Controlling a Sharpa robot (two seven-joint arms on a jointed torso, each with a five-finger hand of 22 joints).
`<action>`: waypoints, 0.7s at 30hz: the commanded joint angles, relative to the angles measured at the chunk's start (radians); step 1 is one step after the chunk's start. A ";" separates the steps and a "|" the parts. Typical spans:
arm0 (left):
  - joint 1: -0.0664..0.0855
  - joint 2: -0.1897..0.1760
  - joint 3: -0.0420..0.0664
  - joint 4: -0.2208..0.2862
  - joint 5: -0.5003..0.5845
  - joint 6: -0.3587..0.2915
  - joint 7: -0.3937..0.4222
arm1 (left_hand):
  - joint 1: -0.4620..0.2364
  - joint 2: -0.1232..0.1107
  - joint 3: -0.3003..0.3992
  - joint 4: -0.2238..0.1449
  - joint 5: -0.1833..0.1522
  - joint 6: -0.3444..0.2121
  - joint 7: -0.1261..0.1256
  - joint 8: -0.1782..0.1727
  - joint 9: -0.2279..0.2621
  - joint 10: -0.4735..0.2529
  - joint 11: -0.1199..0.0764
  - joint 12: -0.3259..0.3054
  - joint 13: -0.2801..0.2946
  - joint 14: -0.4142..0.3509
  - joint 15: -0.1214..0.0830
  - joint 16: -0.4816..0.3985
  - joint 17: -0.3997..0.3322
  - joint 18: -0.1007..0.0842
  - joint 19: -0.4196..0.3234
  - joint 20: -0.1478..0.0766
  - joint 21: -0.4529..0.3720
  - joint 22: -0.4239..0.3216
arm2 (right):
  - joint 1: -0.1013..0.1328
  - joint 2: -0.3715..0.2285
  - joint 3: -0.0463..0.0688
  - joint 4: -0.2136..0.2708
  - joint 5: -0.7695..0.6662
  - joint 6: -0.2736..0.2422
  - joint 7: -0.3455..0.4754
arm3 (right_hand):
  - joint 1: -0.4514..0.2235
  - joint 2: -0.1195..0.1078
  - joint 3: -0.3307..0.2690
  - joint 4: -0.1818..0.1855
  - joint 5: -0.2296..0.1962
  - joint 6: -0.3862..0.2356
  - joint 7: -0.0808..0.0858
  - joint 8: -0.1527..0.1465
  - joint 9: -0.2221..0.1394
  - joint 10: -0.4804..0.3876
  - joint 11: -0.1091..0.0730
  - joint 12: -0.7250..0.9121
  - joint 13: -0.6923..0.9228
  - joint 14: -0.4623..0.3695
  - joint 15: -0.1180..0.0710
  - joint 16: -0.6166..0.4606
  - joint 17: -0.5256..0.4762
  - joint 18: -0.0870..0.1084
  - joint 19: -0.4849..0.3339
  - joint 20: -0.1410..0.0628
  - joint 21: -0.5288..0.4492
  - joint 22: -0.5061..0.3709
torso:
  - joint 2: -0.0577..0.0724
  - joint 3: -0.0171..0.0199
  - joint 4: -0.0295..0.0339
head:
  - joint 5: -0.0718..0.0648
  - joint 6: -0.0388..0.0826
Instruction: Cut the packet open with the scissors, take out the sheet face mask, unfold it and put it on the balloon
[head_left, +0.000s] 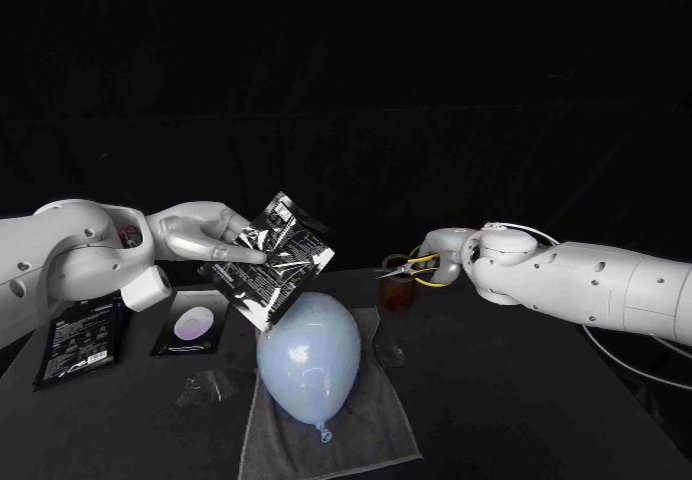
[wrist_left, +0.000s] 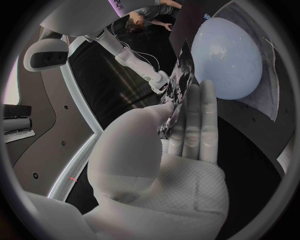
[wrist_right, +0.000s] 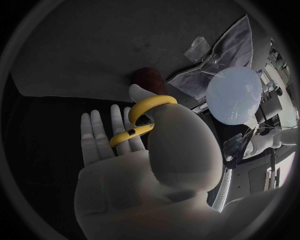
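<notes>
The left hand (head_left: 202, 235) is pinching the packet (head_left: 277, 258) by its left edge between thumb and fingers, holding it tilted in the air just above the far end of the balloon (head_left: 307, 355), which is lying on a cloth (head_left: 339, 430) mid-table. Over to the right, the right hand (head_left: 450, 256) is gripping the yellow-handled scissors (head_left: 417, 265) at the mouth of a brown cup (head_left: 397, 292), its blades visible. The packet is looking thin, light and glossy, so probably slippery and floppy: a firm pinch near one edge is seeming best, leaving the far strip free for cutting and keeping blades away from the fragile balloon.
</notes>
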 joint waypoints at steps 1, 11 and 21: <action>0.001 0.000 0.001 0.002 0.005 0.007 0.007 | 0.002 0.006 0.006 -0.001 0.003 0.008 -0.002 0.007 0.187 0.006 -0.002 -0.007 0.001 -0.002 -0.006 0.003 0.002 0.012 -0.008 0.001 0.006 0.002 | 0.000 0.002 0.001 -0.004 -0.018 0.032 -0.017 | -0.001 0.006 -0.020 0.026 0.003 -0.004 -0.004 -0.006 0.000 -0.003 -0.017 0.014 0.003 -0.013 -0.003 0.010 -0.003 -0.019 -0.005 -0.001 -0.010 -0.004 | 0.000 0.0000 -0.0005 | -0.001 -0.001; 0.001 0.000 0.001 0.001 0.005 0.008 0.006 | 0.002 0.006 0.006 -0.001 0.003 0.008 -0.002 0.007 0.187 0.006 -0.002 -0.007 0.001 -0.002 -0.006 0.003 0.002 0.012 -0.008 0.001 0.006 0.002 | 0.000 0.007 0.001 -0.011 0.001 0.014 -0.028 | -0.011 0.013 -0.098 0.113 0.004 -0.025 -0.020 -0.030 -0.038 -0.048 -0.063 0.010 -0.002 -0.082 -0.011 0.035 -0.016 -0.034 -0.054 -0.001 -0.032 -0.025 | 0.000 -0.0001 0.0011 | -0.001 -0.001; 0.001 0.000 0.001 0.000 0.006 0.010 0.005 | 0.002 0.006 0.006 -0.001 0.003 0.008 -0.002 0.007 0.187 0.006 -0.002 -0.007 0.001 -0.002 -0.006 0.003 0.002 0.012 -0.008 0.001 0.006 0.002 | 0.000 0.010 0.001 -0.016 0.046 0.031 -0.031 | 0.114 -0.002 -0.187 0.222 0.004 -0.021 -0.012 -0.038 -0.071 -0.097 0.001 0.013 0.000 -0.119 0.022 0.063 -0.033 -0.040 -0.055 -0.001 -0.036 -0.034 | 0.000 -0.0005 0.0001 | 0.001 -0.003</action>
